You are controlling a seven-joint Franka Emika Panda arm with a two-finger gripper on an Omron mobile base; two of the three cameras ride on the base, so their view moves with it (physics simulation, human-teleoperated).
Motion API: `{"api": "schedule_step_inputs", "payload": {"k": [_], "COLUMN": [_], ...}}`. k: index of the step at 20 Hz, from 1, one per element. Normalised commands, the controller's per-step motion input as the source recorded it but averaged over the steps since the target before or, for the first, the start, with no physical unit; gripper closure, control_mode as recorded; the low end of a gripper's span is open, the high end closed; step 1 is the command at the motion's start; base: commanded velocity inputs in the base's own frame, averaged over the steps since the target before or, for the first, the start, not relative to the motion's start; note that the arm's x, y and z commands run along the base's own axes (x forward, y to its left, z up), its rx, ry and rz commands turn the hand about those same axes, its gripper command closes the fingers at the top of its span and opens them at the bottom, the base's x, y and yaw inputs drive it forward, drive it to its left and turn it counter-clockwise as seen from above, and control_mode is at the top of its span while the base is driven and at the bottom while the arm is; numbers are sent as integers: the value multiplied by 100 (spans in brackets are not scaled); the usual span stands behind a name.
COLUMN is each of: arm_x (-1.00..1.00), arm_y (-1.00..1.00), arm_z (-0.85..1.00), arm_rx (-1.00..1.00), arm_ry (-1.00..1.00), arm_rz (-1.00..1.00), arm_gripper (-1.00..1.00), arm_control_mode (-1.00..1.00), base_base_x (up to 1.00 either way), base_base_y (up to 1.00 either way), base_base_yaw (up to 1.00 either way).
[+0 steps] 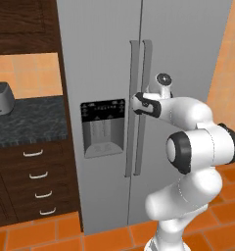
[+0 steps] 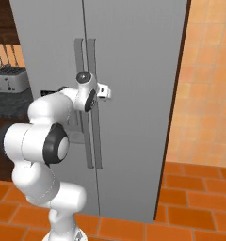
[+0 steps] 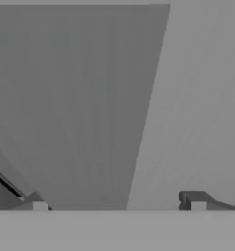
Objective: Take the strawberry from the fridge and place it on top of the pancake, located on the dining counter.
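Grey fridge [image 1: 188, 59] doors shut; we centre the wide-open gripper [image 3: 118, 205] around its handle [image 1: 147, 78] before clamping.

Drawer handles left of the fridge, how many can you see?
4, stacked on the dark drawers under the counter: top, second, third, bottom. Others may lie beyond the frame.
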Motion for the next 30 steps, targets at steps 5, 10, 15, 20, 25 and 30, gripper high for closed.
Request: {"api": "schedule_step_inputs", "payload": {"k": [5,10,15,20,25,30], "arm_x": [16,25,12,-18,-63,-87], "arm_y": [0,0,0,-13,-65,-99], "arm_z": [-10,-6,0,0,0,2], "arm_rx": [4,1,0,0,2,3], "arm_ry": [-35,-15,2,7,5,3], "arm_rz": [0,0,0,0,0,0], "arm_gripper": [-100,-100,100,100,100,100], "arm_control_mode": [-100,-100,-100,-100,-100,-100], "base_base_x": [0,0,0,0,0,0], "base_base_y": [0,0,0,0,0,0], "base_base_yaw": [0,0,0,0,0,0]}}
